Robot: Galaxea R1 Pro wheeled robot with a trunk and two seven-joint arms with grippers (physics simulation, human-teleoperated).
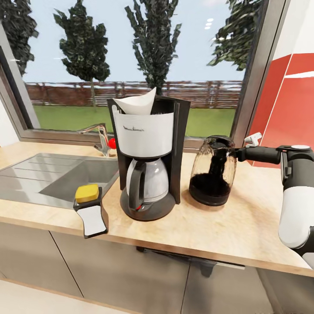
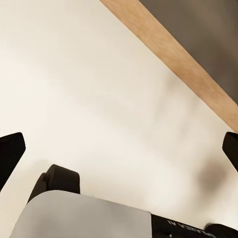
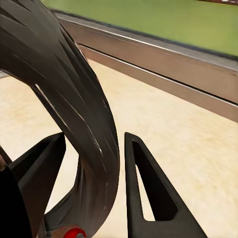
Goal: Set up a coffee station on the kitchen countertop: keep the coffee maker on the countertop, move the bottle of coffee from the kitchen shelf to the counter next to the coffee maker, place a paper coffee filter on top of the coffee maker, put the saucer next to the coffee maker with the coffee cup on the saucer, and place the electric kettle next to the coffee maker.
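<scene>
On the kitchen countertop (image 1: pixel 244 218) the coffee maker (image 1: pixel 148 161) stands near the middle of the head view, with the paper coffee filter (image 1: pixel 137 104) sitting in its top, point upward. At about 3 o'clock from the machine, just beside it, the electric kettle (image 1: pixel 213 171) rests upright on the wood. At roughly 8 o'clock from the machine the bottle of coffee (image 1: pixel 90 210) lies on its side at the counter's front edge, yellow lid toward the sink (image 1: pixel 48 176). A tap (image 1: pixel 101 138) rises behind the sink, at about 10 o'clock from the coffee maker.

The right arm (image 1: pixel 296 205) reaches in from 3 o'clock, and the right gripper (image 1: pixel 242 153) meets the kettle's handle side. The right wrist view gives the closer detail: the two fingers (image 3: pixel 148 193) straddle the kettle's dark curved handle (image 3: pixel 74 109), one on each side, nearly closed on it, with countertop and window frame (image 3: pixel 163 59) beyond.

In the left wrist view, the left gripper (image 2: pixel 119 153) has its dark fingertips (image 2: pixel 10 153) spread wide apart above a pale floor (image 2: pixel 99 89), with a wooden counter edge (image 2: pixel 173 59) crossing one corner.
</scene>
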